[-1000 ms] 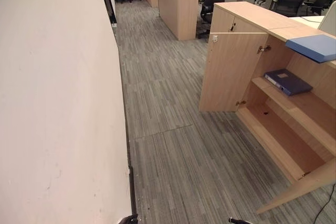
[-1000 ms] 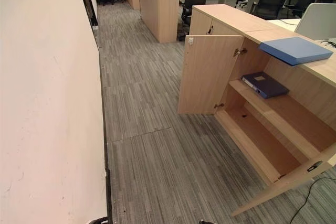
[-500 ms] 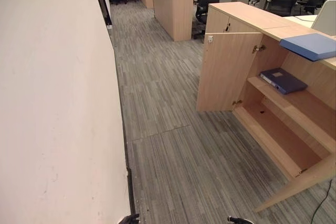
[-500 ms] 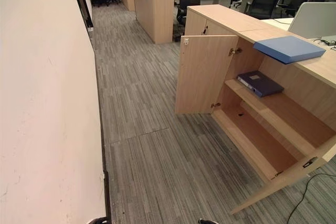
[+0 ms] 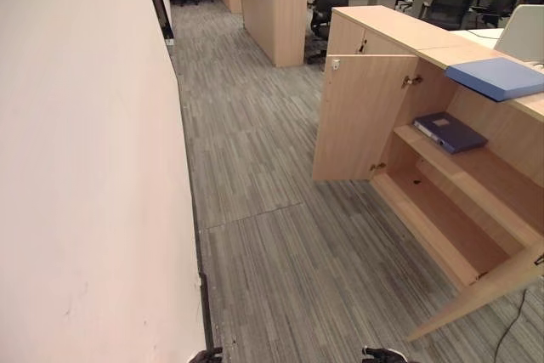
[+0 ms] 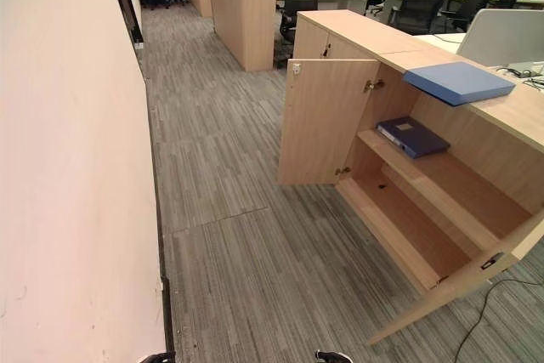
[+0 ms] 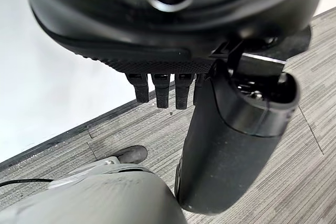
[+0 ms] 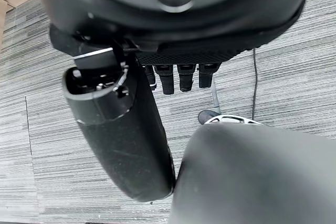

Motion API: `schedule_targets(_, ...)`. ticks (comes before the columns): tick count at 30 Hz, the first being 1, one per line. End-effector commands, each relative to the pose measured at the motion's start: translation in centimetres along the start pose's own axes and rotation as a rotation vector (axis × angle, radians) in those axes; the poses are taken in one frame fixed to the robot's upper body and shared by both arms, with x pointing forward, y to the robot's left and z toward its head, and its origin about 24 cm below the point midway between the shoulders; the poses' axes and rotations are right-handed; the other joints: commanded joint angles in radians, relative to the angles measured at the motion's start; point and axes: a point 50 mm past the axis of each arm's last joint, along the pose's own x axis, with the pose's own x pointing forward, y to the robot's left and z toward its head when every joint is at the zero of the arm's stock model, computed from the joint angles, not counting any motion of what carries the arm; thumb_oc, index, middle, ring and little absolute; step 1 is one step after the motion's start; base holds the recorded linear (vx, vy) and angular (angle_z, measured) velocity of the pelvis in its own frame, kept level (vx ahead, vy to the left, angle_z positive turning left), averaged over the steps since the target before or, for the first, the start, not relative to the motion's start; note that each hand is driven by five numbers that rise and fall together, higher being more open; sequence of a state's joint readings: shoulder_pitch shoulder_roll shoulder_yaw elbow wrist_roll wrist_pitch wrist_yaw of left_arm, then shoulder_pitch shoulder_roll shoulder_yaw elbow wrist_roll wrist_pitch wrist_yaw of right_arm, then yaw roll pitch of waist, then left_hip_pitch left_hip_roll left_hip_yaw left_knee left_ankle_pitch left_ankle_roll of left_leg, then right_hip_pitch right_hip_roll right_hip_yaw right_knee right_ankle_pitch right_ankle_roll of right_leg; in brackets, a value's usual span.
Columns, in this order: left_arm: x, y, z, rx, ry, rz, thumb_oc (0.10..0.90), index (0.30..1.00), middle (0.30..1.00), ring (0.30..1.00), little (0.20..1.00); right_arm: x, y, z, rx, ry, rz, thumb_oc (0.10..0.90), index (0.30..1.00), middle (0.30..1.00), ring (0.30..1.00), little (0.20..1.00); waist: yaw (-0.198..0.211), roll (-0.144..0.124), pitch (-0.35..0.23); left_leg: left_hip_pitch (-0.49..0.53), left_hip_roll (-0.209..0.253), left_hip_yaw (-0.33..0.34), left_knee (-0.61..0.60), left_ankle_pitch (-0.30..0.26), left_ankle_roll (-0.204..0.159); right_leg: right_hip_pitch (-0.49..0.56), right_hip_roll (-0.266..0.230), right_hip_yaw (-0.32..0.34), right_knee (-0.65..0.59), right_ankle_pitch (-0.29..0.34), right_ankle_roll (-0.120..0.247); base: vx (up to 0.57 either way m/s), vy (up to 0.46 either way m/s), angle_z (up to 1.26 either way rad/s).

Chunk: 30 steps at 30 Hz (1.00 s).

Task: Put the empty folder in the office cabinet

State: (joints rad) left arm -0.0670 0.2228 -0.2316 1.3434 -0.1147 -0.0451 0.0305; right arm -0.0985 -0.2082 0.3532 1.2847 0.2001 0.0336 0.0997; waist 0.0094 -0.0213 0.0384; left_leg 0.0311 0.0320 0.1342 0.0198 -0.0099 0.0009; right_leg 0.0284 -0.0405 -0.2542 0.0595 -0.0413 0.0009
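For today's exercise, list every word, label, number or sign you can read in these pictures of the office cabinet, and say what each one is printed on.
No text can be read.
Dark blue folder on the upper shelf of the open cabinet: a pale label on its cover, too small to read.
Light blue folder on the cabinet top: plain cover, no print visible.
Cabinet door: no sign or number.

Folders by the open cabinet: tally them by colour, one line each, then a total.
Light blue folder, lying on the cabinet top: 1
Dark blue folder, lying on the upper shelf inside: 1
Total: 2
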Motion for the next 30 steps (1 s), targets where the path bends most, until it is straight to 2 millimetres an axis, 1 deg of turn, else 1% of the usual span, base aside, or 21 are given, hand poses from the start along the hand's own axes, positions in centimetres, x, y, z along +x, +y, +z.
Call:
schedule_targets(1, 0.1, 0.6, 0.3, -0.015, 0.026, 0.010, 0.800, 0.900, 0.900, 0.900, 0.900, 0.1, 0.4, 4.6, -0.052, -0.129, 0.029, 0.800, 0.900, 0.900, 0.900, 0.900, 0.013, -0.043, 0.066, -0.034, -0.043, 0.002, 0.113, -0.113, 0.008, 0.041, -0.015, -0.049, 0.026, -0.049, 0.010, 0.00, -0.033, -0.03)
schedule_targets(2, 0.1, 0.6, 0.3, -0.015, 0.026, 0.010, 0.800, 0.900, 0.900, 0.900, 0.900, 0.1, 0.4, 4.6, -0.052, -0.129, 0.029, 0.800, 0.900, 0.900, 0.900, 0.900, 0.013, -0.043, 0.066, -0.034, -0.043, 0.002, 0.113, -0.113, 0.008, 0.041, -0.015, -0.049, 0.026, -0.049, 0.010, 0.11, -0.126, -0.04)
schedule_targets(3, 0.1, 1.0, 0.5, -0.045, 0.021, 0.020, 0.800, 0.900, 0.900, 0.900, 0.900, -0.1, 0.8, 6.8, -0.073, -0.201, 0.045, 0.800, 0.900, 0.900, 0.900, 0.900, 0.014, -0.056, 0.079, -0.062, -0.016, 0.014, 0.212, -0.151, -0.006, 0.052, -0.003, -0.027, 0.041, -0.079, 0.002, 0.15, -0.240, -0.04)
schedule_targets(5, 0.2, 1.5, 1.6, -0.067, -0.006, 0.037, 0.800, 0.900, 0.900, 0.900, 0.900, -0.5, 1.0, 9.4, -0.135, -0.265, 0.058, 0.800, 0.900, 0.900, 0.900, 0.900, 0.039, -0.079, 0.108, -0.218, 0.052, 0.006, 0.532, -0.054, -0.019, 0.088, 0.032, -0.014, 0.030, -0.105, -0.035, 0.12, -0.281, -0.46)
schedule_targets(6, 0.2, 1.5, 1.6, -0.067, -0.007, 0.037, 0.800, 0.900, 0.900, 0.900, 0.900, -0.5, 1.0, 9.4, -0.135, -0.266, 0.058, 0.800, 0.900, 0.900, 0.900, 0.900, 0.038, -0.077, 0.107, -0.222, 0.055, 0.003, 0.538, -0.056, -0.021, 0.086, 0.035, -0.014, 0.030, -0.106, -0.037, 0.10, -0.235, -0.58)
schedule_targets(7, 0.2, 1.9, 2.0, -0.102, -0.023, 0.051, 0.800, 0.900, 0.900, 0.900, 0.900, -0.8, 1.0, 10.8, -0.178, -0.290, 0.054, 0.800, 0.900, 0.900, 0.900, 0.900, 0.071, -0.091, 0.126, -0.327, 0.053, -0.033, 0.729, 0.006, -0.011, 0.112, 0.056, -0.007, 0.016, -0.118, -0.052, 0.11, -0.179, -0.26)
schedule_targets(8, 0.2, 2.2, 2.1, -0.121, -0.024, 0.059, 0.800, 0.900, 0.900, 0.900, 0.900, -0.8, 1.2, 11.4, -0.192, -0.296, 0.059, 0.800, 0.900, 0.900, 0.900, 0.900, 0.084, -0.096, 0.127, -0.375, 0.049, -0.050, 0.761, 0.020, -0.013, 0.119, 0.058, 0.003, 0.011, -0.124, -0.054, 0.20, -0.169, -0.02)
schedule_targets(11, 0.1, 2.7, 1.2, -0.160, -0.004, 0.071, 0.800, 0.900, 0.900, 0.900, 0.900, -1.0, 1.7, 11.7, -0.224, -0.313, 0.081, 0.800, 0.900, 0.900, 0.900, 0.900, 0.105, -0.109, 0.120, -0.413, 0.043, -0.051, 0.675, 0.017, -0.023, 0.144, 0.038, 0.017, -0.007, -0.122, -0.036, 0.17, 0.058, -0.39)
schedule_targets(13, -0.1, 3.2, -0.6, -0.184, 0.045, 0.097, 0.800, 0.900, 0.900, 0.900, 0.900, -1.0, 2.1, 10.5, -0.236, -0.308, 0.111, 0.800, 0.900, 0.900, 0.900, 0.900, 0.111, -0.110, 0.090, -0.366, 0.055, -0.008, 0.316, 0.075, -0.035, 0.166, -0.007, 0.026, -0.029, -0.106, 0.005, 0.33, 0.192, -0.55)
schedule_targets(14, -0.1, 3.2, -0.6, -0.184, 0.045, 0.097, 0.800, 0.900, 0.900, 0.900, 0.900, -1.0, 2.1, 10.5, -0.236, -0.308, 0.111, 0.800, 0.900, 0.900, 0.900, 0.900, 0.111, -0.110, 0.090, -0.365, 0.055, -0.007, 0.316, 0.075, -0.035, 0.166, -0.007, 0.026, -0.029, -0.106, 0.005, 0.56, 0.252, -0.63)
schedule_targets(15, -0.3, 3.6, -1.4, -0.174, 0.066, 0.109, 0.800, 0.900, 0.900, 0.900, 0.900, -0.9, 2.2, 9.6, -0.229, -0.299, 0.122, 0.800, 0.900, 0.900, 0.900, 0.900, 0.112, -0.091, 0.075, -0.369, 0.057, 0.018, 0.090, 0.152, -0.071, 0.211, -0.007, 0.031, -0.046, -0.116, 0.026, 0.45, 0.206, -0.40)
schedule_targets(17, -0.4, 3.8, -1.9, -0.166, 0.080, 0.120, 0.800, 0.900, 0.900, 0.900, 0.900, -0.8, 2.2, 8.4, -0.227, -0.273, 0.125, 0.800, 0.900, 0.900, 0.900, 0.900, 0.127, -0.076, 0.075, -0.376, 0.059, 0.054, -0.098, 0.219, -0.077, 0.255, -0.012, 0.040, -0.060, -0.118, 0.043, 0.49, 0.242, -0.19)
schedule_targets(19, -0.7, 3.9, -3.4, -0.194, 0.125, 0.127, 0.800, 0.900, 0.900, 0.900, 0.900, -0.7, 2.7, 7.6, -0.234, -0.259, 0.138, 0.800, 0.900, 0.900, 0.900, 0.900, 0.141, -0.068, 0.059, -0.370, 0.059, 0.042, -0.107, 0.196, -0.080, 0.277, -0.025, 0.058, -0.056, -0.127, 0.063, 0.42, 0.236, -0.37)
schedule_targets(20, -0.8, 3.6, -4.2, -0.196, 0.150, 0.128, 0.800, 0.900, 0.900, 0.900, 0.900, -0.5, 3.2, 6.7, -0.235, -0.238, 0.152, 0.800, 0.900, 0.900, 0.900, 0.900, 0.141, -0.055, 0.044, -0.359, 0.063, 0.051, -0.107, 0.236, -0.085, 0.285, -0.027, 0.058, -0.051, -0.138, 0.069, 0.30, 0.183, -0.63)
schedule_targets(23, -1.2, 4.0, -5.5, -0.213, 0.188, 0.141, 0.800, 0.900, 0.900, 0.900, 0.900, -0.5, 4.1, 5.4, -0.209, -0.213, 0.185, 0.800, 0.900, 0.900, 0.900, 0.900, 0.146, -0.071, 0.004, -0.322, 0.032, 0.075, -0.107, 0.245, -0.071, 0.287, -0.083, 0.056, -0.030, -0.111, 0.107, 0.36, 0.276, -0.64)
schedule_targets(25, -1.4, 4.4, -6.2, -0.225, 0.203, 0.154, 0.800, 0.900, 0.900, 0.900, 0.900, -0.4, 4.9, 4.0, -0.149, -0.181, 0.216, 0.800, 0.900, 0.900, 0.900, 0.900, 0.139, -0.098, -0.024, -0.256, -0.031, 0.102, -0.107, 0.201, -0.033, 0.270, -0.177, 0.050, 0.066, 0.014, 0.152, 0.49, 0.405, -0.19)
schedule_targets(26, -1.4, 4.3, -6.2, -0.225, 0.203, 0.154, 0.800, 0.900, 0.900, 0.900, 0.900, -0.4, 4.9, 4.0, -0.149, -0.181, 0.216, 0.800, 0.900, 0.900, 0.900, 0.900, 0.140, -0.096, -0.025, -0.258, -0.029, 0.102, -0.107, 0.201, -0.033, 0.269, -0.175, 0.051, 0.065, 0.016, 0.151, 0.50, 0.502, -0.06)
schedule_targets(27, -1.3, 4.7, -5.9, -0.218, 0.190, 0.159, 0.800, 0.900, 0.900, 0.900, 0.900, -0.4, 4.7, 3.9, -0.127, -0.173, 0.211, 0.800, 0.900, 0.900, 0.900, 0.900, 0.148, -0.107, -0.034, -0.219, -0.081, 0.119, -0.107, 0.157, 0.008, 0.234, -0.261, 0.009, 0.213, 0.147, 0.182, 0.24, 0.281, -0.26)
schedule_targets(28, -1.3, 4.7, -5.9, -0.217, 0.190, 0.159, 0.800, 0.900, 0.900, 0.900, 0.900, -0.4, 4.7, 3.9, -0.127, -0.173, 0.211, 0.800, 0.900, 0.900, 0.900, 0.900, 0.149, -0.108, -0.034, -0.218, -0.082, 0.120, -0.107, 0.156, 0.008, 0.234, -0.262, 0.010, 0.214, 0.147, 0.182, 0.48, 0.600, -0.31)
schedule_targets(29, -1.2, 5.1, -5.2, -0.190, 0.175, 0.167, 0.800, 0.900, 0.900, 0.900, 0.900, -0.5, 4.4, 4.6, -0.112, -0.202, 0.207, 0.800, 0.900, 0.900, 0.900, 0.900, 0.142, -0.115, -0.018, -0.147, -0.141, 0.121, -0.107, 0.092, 0.046, 0.178, -0.369, -0.039, 0.423, 0.266, 0.192, 0.33, 0.482, -0.26)
schedule_targets(30, -1.1, 5.6, -4.6, -0.172, 0.159, 0.177, 0.800, 0.900, 0.900, 0.900, 0.900, -0.6, 4.4, 5.3, -0.116, -0.231, 0.203, 0.800, 0.900, 0.900, 0.900, 0.900, 0.130, -0.113, -0.003, -0.116, -0.155, 0.121, -0.107, 0.069, 0.063, 0.149, -0.406, -0.065, 0.508, 0.320, 0.193, 0.33, 0.486, 0.14)
